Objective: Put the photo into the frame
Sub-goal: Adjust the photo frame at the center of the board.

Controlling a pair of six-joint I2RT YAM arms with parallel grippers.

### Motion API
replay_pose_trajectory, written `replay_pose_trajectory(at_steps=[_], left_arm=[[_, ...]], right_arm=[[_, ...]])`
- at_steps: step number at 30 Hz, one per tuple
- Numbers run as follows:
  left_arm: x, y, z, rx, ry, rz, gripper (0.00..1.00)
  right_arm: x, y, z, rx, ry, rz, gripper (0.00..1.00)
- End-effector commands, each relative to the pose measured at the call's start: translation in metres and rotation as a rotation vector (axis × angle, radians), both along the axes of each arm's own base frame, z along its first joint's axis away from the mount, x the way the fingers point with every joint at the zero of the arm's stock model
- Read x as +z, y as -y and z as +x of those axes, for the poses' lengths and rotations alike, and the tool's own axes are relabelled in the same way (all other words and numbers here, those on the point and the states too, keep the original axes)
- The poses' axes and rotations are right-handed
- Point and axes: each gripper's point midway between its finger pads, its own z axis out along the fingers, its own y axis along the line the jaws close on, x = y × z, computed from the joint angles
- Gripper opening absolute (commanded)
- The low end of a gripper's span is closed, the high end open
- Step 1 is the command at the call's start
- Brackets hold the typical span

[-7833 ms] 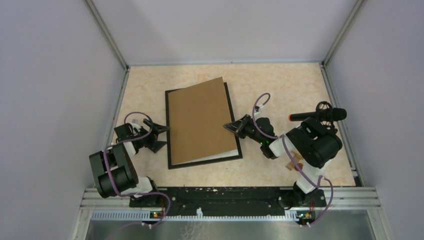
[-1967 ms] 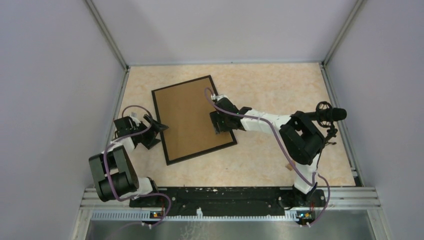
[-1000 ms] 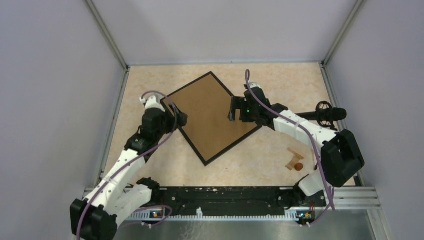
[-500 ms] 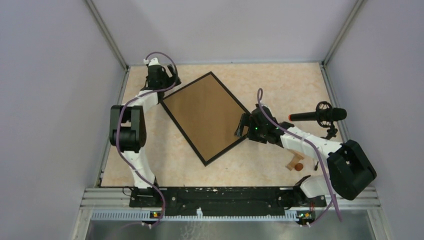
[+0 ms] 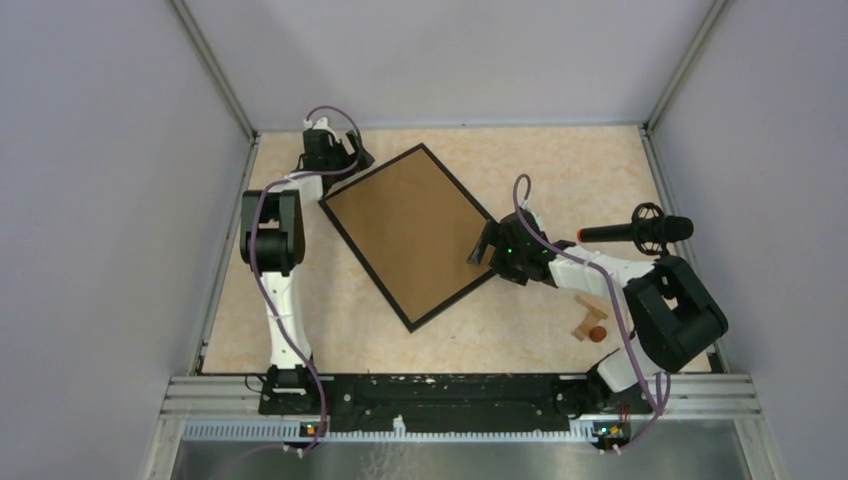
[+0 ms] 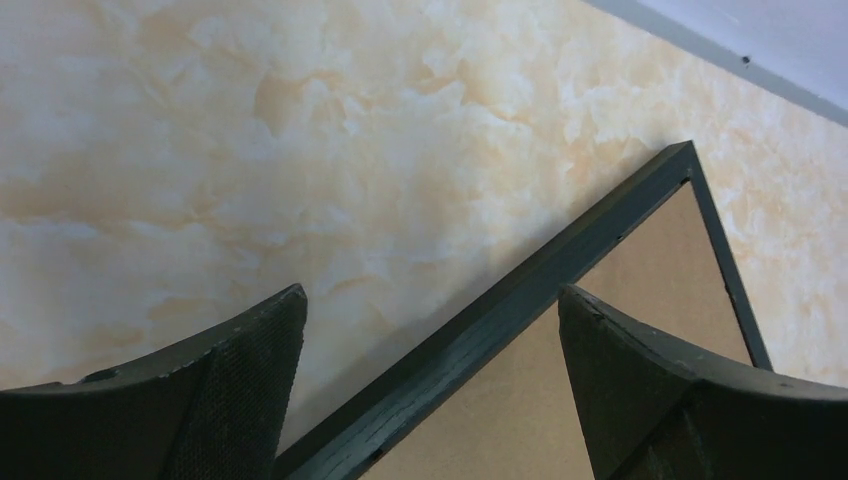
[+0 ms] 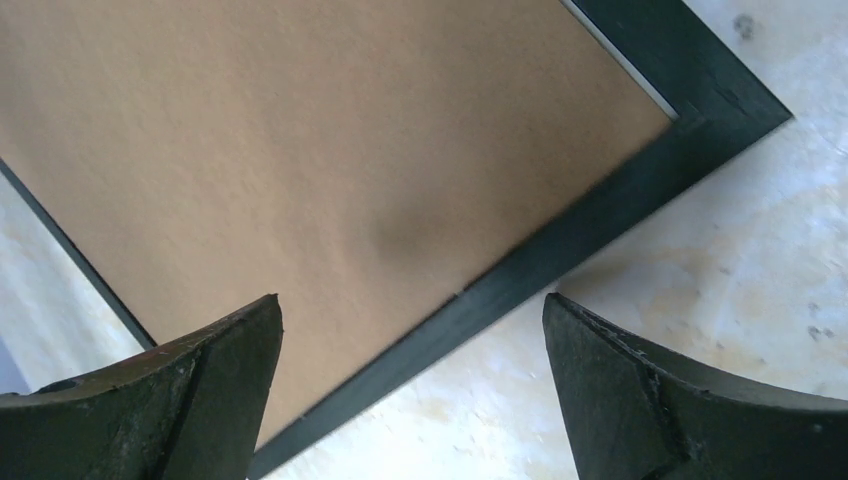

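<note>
The frame (image 5: 366, 264), thin black border around a brown backing board (image 5: 405, 235), lies flat on the table, turned like a diamond. The photo is hidden from view. My left gripper (image 5: 345, 165) sits at the frame's far left edge. In the left wrist view it (image 6: 430, 300) is open, its fingers straddling the black border (image 6: 600, 235) with nothing gripped. My right gripper (image 5: 482, 250) is at the frame's right corner. In the right wrist view it (image 7: 412, 300) is open over the border (image 7: 600, 215) and backing (image 7: 300, 150), holding nothing.
A black microphone (image 5: 640, 230) pokes in from the right wall. A small wooden piece with an orange ball (image 5: 590, 325) lies near the right arm. Grey walls enclose the table on three sides, and a metal rail (image 5: 450, 400) runs along the front.
Over the last second my left arm swung from the frame's left corner to its far left edge. My right gripper dropped to the right corner. The frame lies as before.
</note>
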Motion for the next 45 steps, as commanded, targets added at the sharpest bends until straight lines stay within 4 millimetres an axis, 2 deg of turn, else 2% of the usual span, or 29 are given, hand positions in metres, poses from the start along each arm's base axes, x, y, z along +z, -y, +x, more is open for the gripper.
replay_pose_trajectory(at_steps=[1,3,6,8,12,15,16,19,21,24,27,31,39,45], left_arm=[[-0.014,0.005,-0.014,0.014,-0.083,-0.136,0.99],[-0.026,-0.003,-0.027,0.032,-0.145,-0.16,0.99],[-0.03,0.006,-0.053,0.017,-0.225,-0.25,0.99],[-0.038,0.011,-0.084,0.034,-0.278,-0.295,0.99],[-0.033,0.024,-0.145,0.062,-0.332,-0.358,0.99],[-0.035,0.026,-0.194,0.095,-0.391,-0.349,0.99],[-0.037,0.036,-0.212,0.074,-0.416,-0.335,0.99],[-0.041,0.037,-0.254,0.044,-0.503,-0.209,0.99],[-0.039,0.013,-0.275,0.113,-0.55,0.001,0.99],[-0.014,-0.02,-0.291,0.202,-0.541,0.187,0.99],[0.005,-0.029,-0.3,0.191,-0.496,0.241,0.99],[0.011,-0.01,-0.302,0.073,-0.501,0.194,0.99],[-0.004,-0.01,-0.33,0.064,-0.574,0.197,0.99],[-0.008,0.007,-0.341,0.002,-0.614,0.134,0.99]], right_arm=[[-0.004,-0.008,0.016,-0.057,0.028,0.051,0.99],[-0.012,-0.008,0.019,-0.065,0.023,0.045,0.99],[-0.014,-0.008,0.032,-0.068,0.046,0.029,0.99],[-0.013,-0.004,0.042,-0.07,0.062,-0.004,0.99],[-0.006,0.006,0.067,-0.026,0.076,-0.081,0.99],[-0.006,0.015,0.081,0.056,0.07,-0.174,0.99],[-0.007,0.018,0.082,0.078,0.061,-0.201,0.99],[-0.011,0.017,0.081,0.126,0.044,-0.182,0.99],[-0.014,0.019,0.078,0.125,0.032,-0.187,0.99],[-0.013,0.025,0.072,0.119,0.028,-0.2,0.99],[-0.011,0.025,0.071,0.133,0.042,-0.19,0.99],[-0.012,0.023,0.071,0.148,0.047,-0.18,0.99],[-0.014,0.022,0.072,0.152,0.046,-0.184,0.99],[-0.013,0.018,0.071,0.174,0.045,-0.16,0.99]])
